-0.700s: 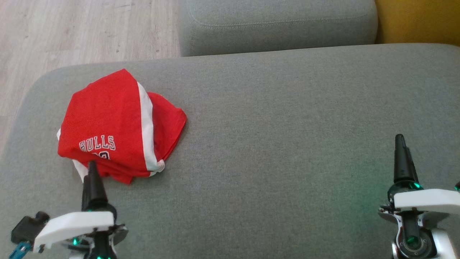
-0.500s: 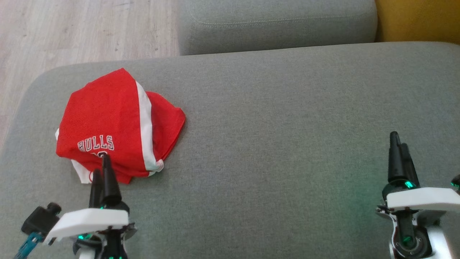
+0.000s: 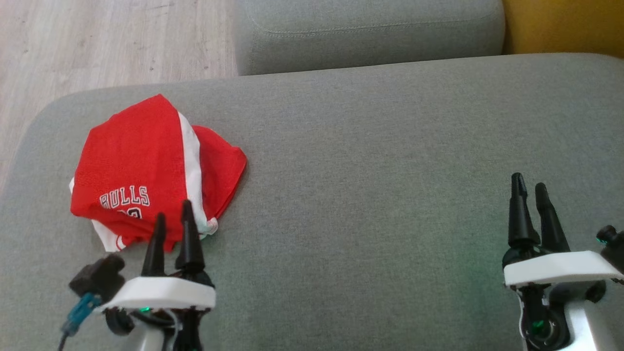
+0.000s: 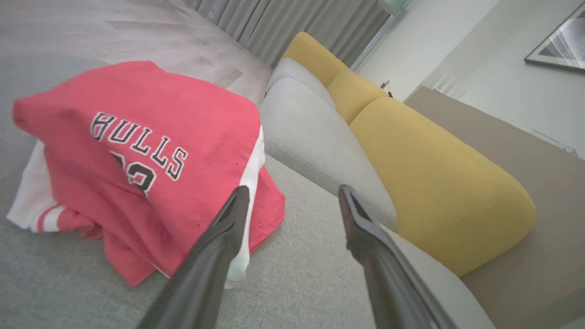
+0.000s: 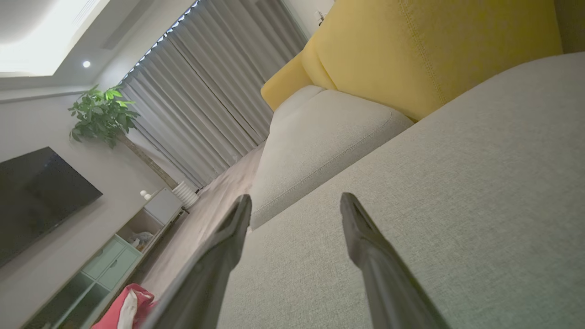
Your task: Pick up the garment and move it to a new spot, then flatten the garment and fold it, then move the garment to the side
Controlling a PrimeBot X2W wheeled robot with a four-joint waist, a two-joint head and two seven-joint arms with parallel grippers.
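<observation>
Garment, a red jersey, is lying leftward on the sofa cushion, just ahead of the left gripper, whose jaws are standing spread, perhaps touching its hem. The right gripper, likewise spread, is waiting well apart.

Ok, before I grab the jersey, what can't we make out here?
- Head view: number on the garment tucked under a fold.
- Head view: left gripper overlaps the hem; contact unclear.
- Right wrist view: garment cut off by the bottom edge.
- Layers beneath: hidden by the top panel.
</observation>
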